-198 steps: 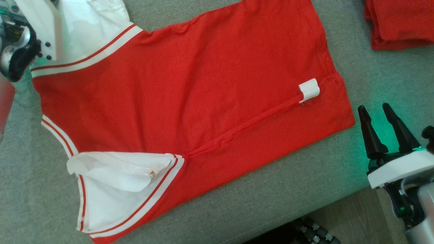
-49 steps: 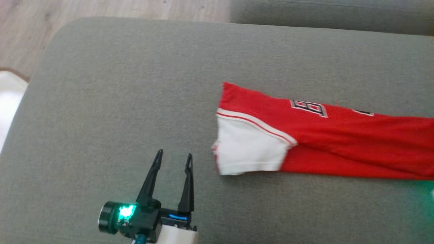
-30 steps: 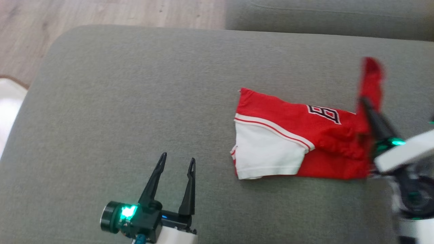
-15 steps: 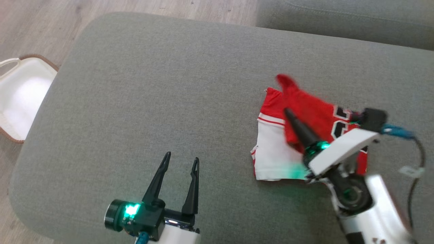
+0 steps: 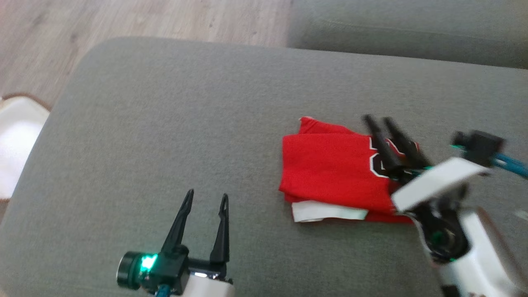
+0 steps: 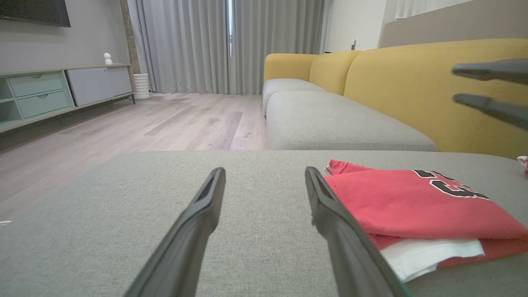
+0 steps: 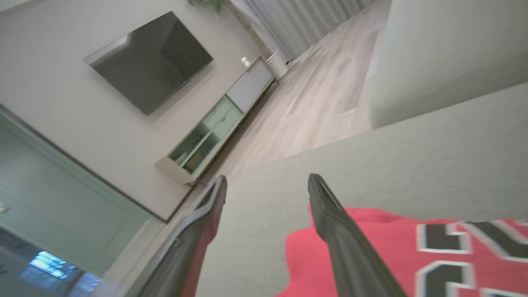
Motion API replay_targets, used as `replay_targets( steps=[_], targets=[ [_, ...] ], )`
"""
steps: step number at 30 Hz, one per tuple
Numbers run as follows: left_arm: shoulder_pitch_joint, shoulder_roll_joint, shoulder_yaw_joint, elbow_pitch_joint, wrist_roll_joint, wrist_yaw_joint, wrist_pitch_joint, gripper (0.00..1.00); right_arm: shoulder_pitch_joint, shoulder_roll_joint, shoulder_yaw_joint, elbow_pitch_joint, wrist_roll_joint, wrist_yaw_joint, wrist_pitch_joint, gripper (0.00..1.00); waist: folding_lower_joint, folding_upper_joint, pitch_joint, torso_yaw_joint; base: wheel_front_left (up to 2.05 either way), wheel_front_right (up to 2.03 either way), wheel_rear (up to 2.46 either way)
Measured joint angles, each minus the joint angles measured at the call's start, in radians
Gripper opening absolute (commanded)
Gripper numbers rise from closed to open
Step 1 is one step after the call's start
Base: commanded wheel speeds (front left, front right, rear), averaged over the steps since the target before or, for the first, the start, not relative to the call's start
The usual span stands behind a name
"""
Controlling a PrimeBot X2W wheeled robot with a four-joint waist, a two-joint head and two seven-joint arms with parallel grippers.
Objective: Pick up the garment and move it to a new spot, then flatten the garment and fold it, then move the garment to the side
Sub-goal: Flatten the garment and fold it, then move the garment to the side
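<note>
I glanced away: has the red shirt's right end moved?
Yes. On the red shirt, the right end lies folded leftward over the white sleeve, nearer the cushion's left edge.

Two garments [image 5: 326, 169]; two hands [image 5: 207, 193] [image 5: 376, 119]; perhaps one basket [image 5: 16, 140].

Home living room, yellow sofa [image 6: 392, 82], wall TV [image 7: 148, 62]

The left gripper [image 5: 206, 197] sits low on the robot's left side. Its two dark fingers are spread apart, point forward and hold nothing. The right gripper [image 5: 377, 120] reaches out on the right. Its fingers are apart and empty too. Its white wrist [image 5: 437, 181] tilts behind it.
</note>
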Motion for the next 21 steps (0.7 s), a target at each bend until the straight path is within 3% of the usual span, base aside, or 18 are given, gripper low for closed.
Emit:
replay_targets(
  steps=[4, 12, 16, 21],
  targets=[
    [0.035, -0.001, 0.025, 0.001, 0.0, 0.002, 0.0, 1.0, 0.079, -0.097, -0.019, -0.038, -0.16, 0.0, -0.136, 1.0, 0.0, 0.0, -0.031, -0.038, 0.0, 0.0, 0.0],
    [0.076, 0.001, 0.068, -0.007, 0.001, 0.018, 0.0, 1.0, 0.233, -0.162, -0.053, -0.019, -0.4, 0.0, -0.366, 1.0, -0.0001, 0.0, -0.086, -0.108, 0.0, 0.0, 0.0],
    [0.082, 0.002, 0.07, -0.018, 0.022, 0.019, 0.0, 1.0, 0.315, -0.128, -0.136, 0.04, -0.5, 0.0, -0.435, 1.0, -0.0001, 0.0, -0.109, -0.136, 0.0, 0.0, 0.0],
    [0.1, 0.003, 0.073, -0.022, 0.045, 0.027, 0.0, 1.0, 0.386, -0.053, -0.18, 0.071, -0.6, 0.0, -0.444, 1.0, -0.0001, 0.0, -0.125, -0.156, 0.0, 0.0, 0.0]
  ],
)
